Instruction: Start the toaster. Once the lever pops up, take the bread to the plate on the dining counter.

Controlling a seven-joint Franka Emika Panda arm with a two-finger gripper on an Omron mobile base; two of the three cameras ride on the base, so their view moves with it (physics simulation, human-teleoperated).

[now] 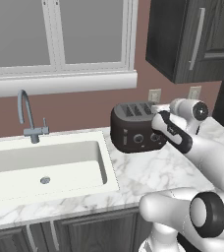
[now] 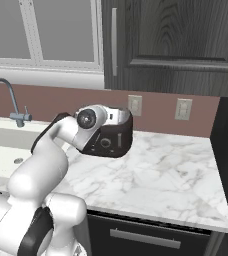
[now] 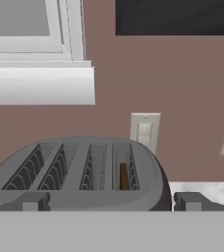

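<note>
The toaster (image 1: 133,128) sits on the marble worktop (image 1: 148,172), close to the brown back wall (image 1: 84,110). It is dark and shiny, with 4 slots on top and 2 round knobs on its front. To its left is the white sink (image 1: 45,167) with a grey tap (image 1: 28,115). A window (image 1: 60,34) is above the sink, and a dark cupboard (image 2: 176,40) hangs on the wall above the worktop. 2 wall sockets (image 2: 134,105) are behind the toaster.

In the hand view, the toaster (image 3: 79,172) is just in front of the camera and the slots can be seen from above. The bread (image 3: 124,176) stands inside the slot at the far right. It is dark brown and sits low, with just a thin strip showing. The other 3 slots look bare inside.

The gripper (image 3: 111,202) is wide open and holds nothing. Its 2 small dark fingertips (image 3: 33,202) stand far apart, 1 near each end of the toaster. The white arm (image 1: 202,147) reaches in from the right side of the left base view, and its hand is right by the toaster's front right corner. In the right base view the arm (image 2: 51,150) hides the left part of the toaster (image 2: 113,135). The lever cannot be made out.
</note>
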